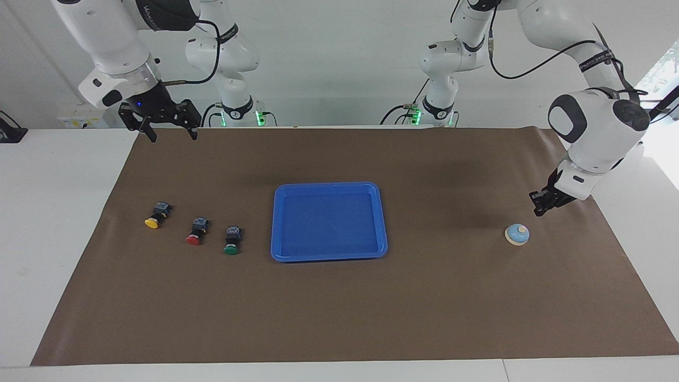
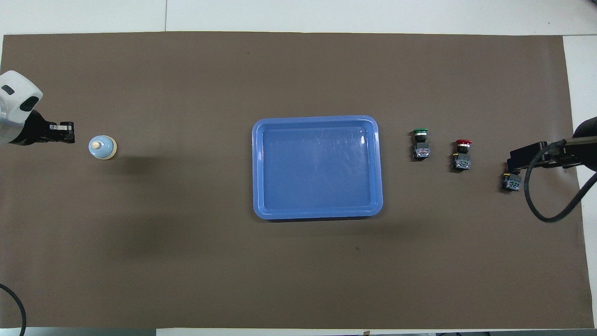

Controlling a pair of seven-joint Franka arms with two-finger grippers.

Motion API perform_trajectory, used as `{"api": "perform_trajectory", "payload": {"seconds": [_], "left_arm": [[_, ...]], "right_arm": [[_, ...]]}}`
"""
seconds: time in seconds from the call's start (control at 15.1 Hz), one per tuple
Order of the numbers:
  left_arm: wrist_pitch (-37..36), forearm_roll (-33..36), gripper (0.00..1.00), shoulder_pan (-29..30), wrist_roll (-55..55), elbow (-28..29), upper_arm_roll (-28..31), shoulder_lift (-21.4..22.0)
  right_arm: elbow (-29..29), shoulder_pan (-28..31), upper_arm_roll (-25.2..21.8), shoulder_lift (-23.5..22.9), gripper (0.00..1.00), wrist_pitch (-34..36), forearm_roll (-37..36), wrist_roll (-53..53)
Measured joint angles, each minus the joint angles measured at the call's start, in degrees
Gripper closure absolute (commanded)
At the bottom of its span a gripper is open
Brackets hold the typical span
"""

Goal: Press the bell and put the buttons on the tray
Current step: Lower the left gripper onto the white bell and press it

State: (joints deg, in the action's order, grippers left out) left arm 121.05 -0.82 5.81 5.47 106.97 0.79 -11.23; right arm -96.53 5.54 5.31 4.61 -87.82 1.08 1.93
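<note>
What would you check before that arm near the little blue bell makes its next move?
1. Left gripper shut, with nothing in it, for pressing: ok.
2. Left gripper over the bell: not ok; it hangs beside the bell, toward the left arm's end of the table, not touching it.
3. Bell upright, knob on top, nothing on it: ok.
4. Tray with nothing in it, ready for buttons: ok.
5. Yellow button, red button and green button lying in a row beside the tray, none in it: ok.
6. Right gripper open, waiting above its own end of the brown mat: ok.
</note>
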Motion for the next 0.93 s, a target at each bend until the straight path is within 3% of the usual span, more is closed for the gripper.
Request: {"api": "perform_trajectory", "payload": {"seconds": [0.79, 0.86, 0.93], "left_arm": [[8.38, 0.0, 1.0, -0.1, 0.0, 3.96, -0.6, -5.52], [8.88, 0.0, 0.81, -0.1, 0.0, 4.29, -0.58, -5.38], [8.5, 0.0, 0.45, -0.1, 0.0, 4.14, -0.58, -5.36]], "right_arm": [[0.0, 0.0, 0.0, 0.0, 0.0, 0.0, 0.0, 0.0], [0.0, 0.0, 0.0, 0.0, 0.0, 0.0, 0.0, 0.0], [0.0, 0.0, 0.0, 0.0, 0.0, 0.0, 0.0, 0.0]]}}
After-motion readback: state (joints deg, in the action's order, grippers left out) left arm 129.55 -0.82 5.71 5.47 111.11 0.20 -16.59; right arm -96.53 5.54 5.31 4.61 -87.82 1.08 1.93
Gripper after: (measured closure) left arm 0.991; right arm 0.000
